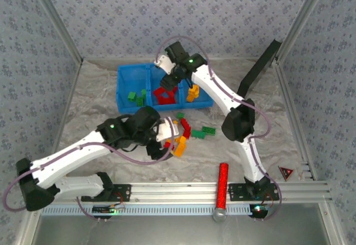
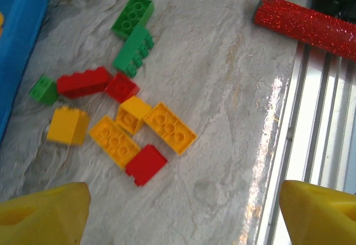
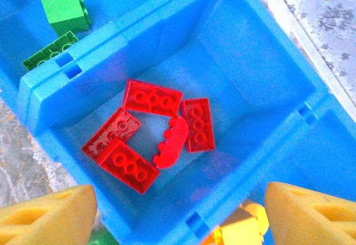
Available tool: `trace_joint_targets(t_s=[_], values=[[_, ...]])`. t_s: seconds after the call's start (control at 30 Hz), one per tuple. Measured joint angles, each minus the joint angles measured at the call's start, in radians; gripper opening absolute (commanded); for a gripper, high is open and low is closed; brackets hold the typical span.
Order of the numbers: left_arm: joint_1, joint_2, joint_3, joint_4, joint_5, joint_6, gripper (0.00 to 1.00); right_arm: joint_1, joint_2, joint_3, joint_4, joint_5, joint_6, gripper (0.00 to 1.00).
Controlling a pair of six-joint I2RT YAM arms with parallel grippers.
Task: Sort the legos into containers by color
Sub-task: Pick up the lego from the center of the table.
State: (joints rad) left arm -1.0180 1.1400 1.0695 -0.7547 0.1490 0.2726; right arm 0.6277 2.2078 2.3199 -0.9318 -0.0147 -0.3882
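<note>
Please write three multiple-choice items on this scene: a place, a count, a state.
1. Which tray compartment holds green bricks? A left B middle C right
2. How many yellow bricks lie on the table, left wrist view? A two B four C six
3. The left pincer is: A open B shut on a red brick C shut on a yellow brick
Answers: 1 A, green sits at the tray's left end in the top view; 2 B, four show there; 3 A, its fingers stand wide apart.
</note>
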Motion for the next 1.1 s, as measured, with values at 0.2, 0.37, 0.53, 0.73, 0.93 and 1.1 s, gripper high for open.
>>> trace_joint_targets(t_s=[0.2,0.37,0.53,0.73,0.93,1.1], values=[[-0.043,0.163,0.002,0.134,-0.008,0.130,0.85,-0.138,-0.263,-0.222,0.010,-0.026,0.049,0.83],[-0.045,0.317,0.053,0.191,-0.024,0.236,0.82,-0.294,-0.554,-0.492,0.063,-0.040,0.112,0.83],[-0.045,0.435,0.108,0.240,-0.033,0.311,0.81,-0.465,-0.809,-0.811,0.155,-0.085,0.193,0.84],[-0.052,0.544,0.164,0.285,-0.037,0.356,0.80,-0.559,-0.981,-1.083,0.193,-0.147,0.294,0.85],[-0.058,0.669,0.233,0.322,-0.072,0.378,0.79,-0.575,-1.057,-1.259,0.200,-0.200,0.376,0.86],[-0.058,0.752,0.277,0.336,-0.090,0.381,0.78,-0.578,-1.060,-1.280,0.200,-0.226,0.407,0.86]])
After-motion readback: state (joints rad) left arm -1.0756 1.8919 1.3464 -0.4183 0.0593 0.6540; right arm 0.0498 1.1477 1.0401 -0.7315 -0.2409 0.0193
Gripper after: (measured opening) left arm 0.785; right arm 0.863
